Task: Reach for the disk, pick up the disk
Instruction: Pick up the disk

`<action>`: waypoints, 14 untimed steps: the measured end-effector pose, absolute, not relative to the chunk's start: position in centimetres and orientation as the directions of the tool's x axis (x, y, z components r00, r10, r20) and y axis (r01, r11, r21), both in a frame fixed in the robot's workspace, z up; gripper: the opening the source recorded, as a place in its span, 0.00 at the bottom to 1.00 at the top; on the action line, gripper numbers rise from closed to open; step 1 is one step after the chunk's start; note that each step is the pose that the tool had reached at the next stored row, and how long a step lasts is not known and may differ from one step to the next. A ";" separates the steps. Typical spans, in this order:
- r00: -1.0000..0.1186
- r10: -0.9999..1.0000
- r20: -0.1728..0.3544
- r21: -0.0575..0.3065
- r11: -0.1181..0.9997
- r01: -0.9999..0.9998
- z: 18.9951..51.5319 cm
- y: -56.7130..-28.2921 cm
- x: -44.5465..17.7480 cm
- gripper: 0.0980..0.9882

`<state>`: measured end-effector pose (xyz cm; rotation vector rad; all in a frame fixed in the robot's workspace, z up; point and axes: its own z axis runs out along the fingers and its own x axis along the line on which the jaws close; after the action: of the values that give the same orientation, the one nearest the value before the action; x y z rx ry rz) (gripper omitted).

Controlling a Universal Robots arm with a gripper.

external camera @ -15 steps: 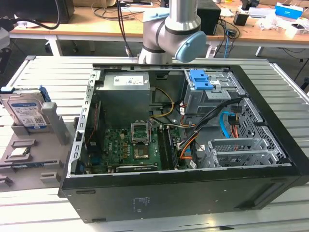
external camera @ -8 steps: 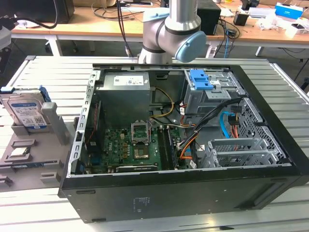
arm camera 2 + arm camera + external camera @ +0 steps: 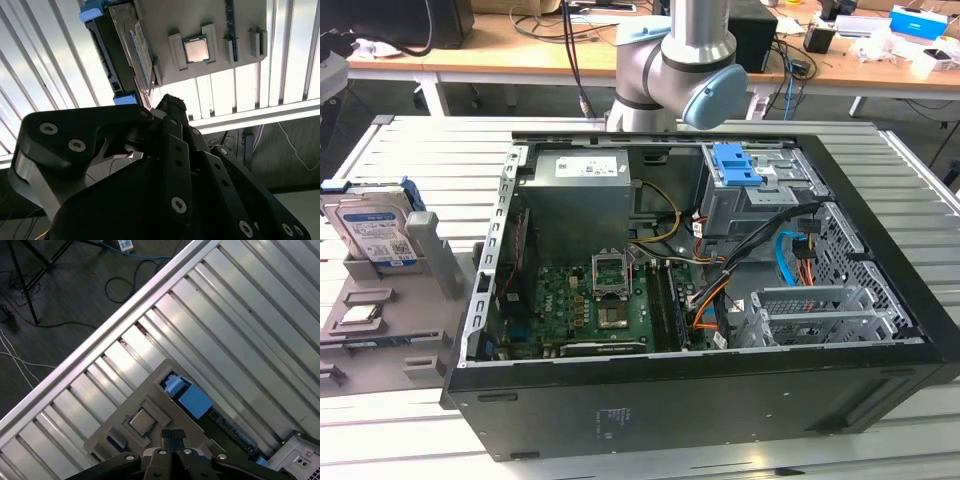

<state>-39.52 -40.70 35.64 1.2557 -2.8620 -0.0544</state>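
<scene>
The disk (image 3: 372,232) is standing edgewise in a grey holder (image 3: 435,255) — likely rigid, heavy, slick; grip across its flat faces. The gripper (image 3: 173,435) is hovering closed, empty.

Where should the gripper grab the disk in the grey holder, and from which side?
Probably across its two broad faces near the free top edge, coming from above. The disk stands on edge in the holder, which covers its lower part, and blue rails line its side edges.

Bright even light, glare on table slats (image 3: 295,50), shadow inside case (image 3: 740,400)
</scene>
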 end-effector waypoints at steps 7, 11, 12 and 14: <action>-0.624 -0.781 0.000 0.038 0.624 -0.781 35.6 -40.7 -39.5 0.01; -0.597 -0.802 0.000 0.038 0.597 -0.802 35.6 -40.7 -39.5 0.01; -0.592 -0.806 0.000 0.038 0.591 -0.806 35.6 -40.7 -39.5 0.01; -0.580 -0.814 0.000 0.038 0.580 -0.814 35.6 -40.7 -39.5 0.01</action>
<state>-39.52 -40.70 35.64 1.4308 -2.7762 -0.0527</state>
